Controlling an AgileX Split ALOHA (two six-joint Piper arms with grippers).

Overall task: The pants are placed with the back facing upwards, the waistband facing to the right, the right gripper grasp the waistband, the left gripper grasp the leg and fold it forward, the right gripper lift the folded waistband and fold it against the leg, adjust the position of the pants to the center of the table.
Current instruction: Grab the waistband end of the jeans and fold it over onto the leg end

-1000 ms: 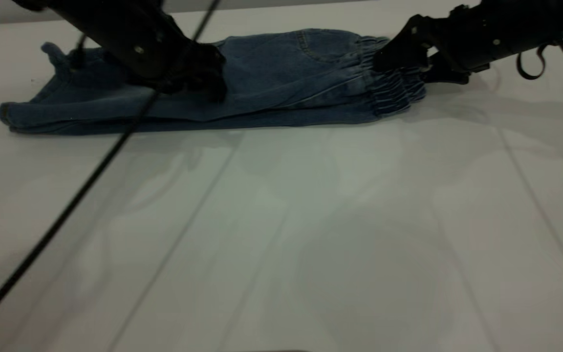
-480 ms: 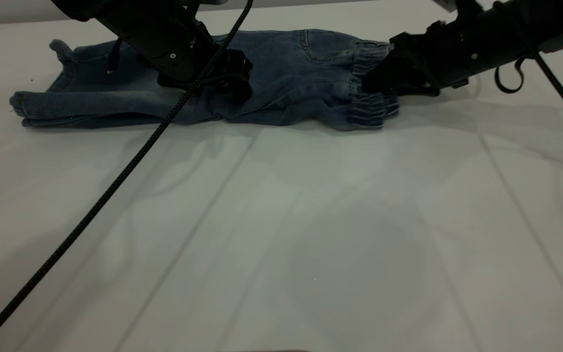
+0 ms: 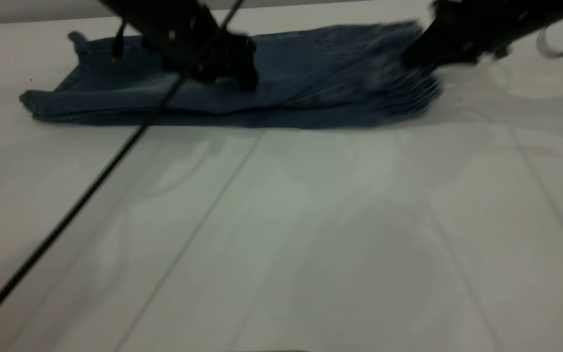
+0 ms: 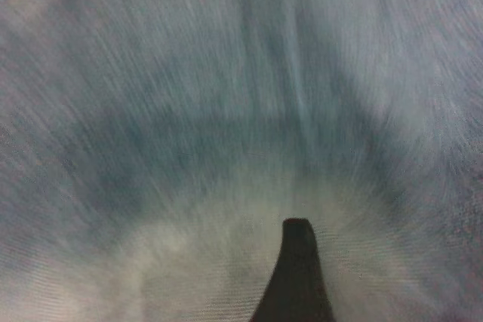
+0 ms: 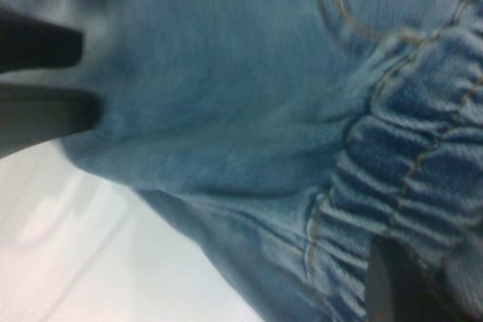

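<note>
The blue denim pants, folded lengthwise at the white table's 12 o'clock edge, are shifting rightward since a moment ago. The left gripper is pressing mid-garment, the right gripper working the ruched waistband; the right one is clamped, but whether the left one is cannot be determined. Repositioning is evidently under way.

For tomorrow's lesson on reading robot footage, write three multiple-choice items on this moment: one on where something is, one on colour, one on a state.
1. Where is the waistband of the pants?
A. At their right end, by the right gripper
B. At their left end
C. Hanging off the table

2. What colour are the pants?
A. Red
B. Blue denim
C. White

3. How do the pants lie?
A. Rolled into a ball
B. Held fully in the air
C. Folded lengthwise, stretched long on the table

Answers: 1 A, the ruched band sits at the right end under the right arm. 2 B, every view shows blue denim. 3 C, layered edges run along the near side, while the left gripper is over the middle.
</note>
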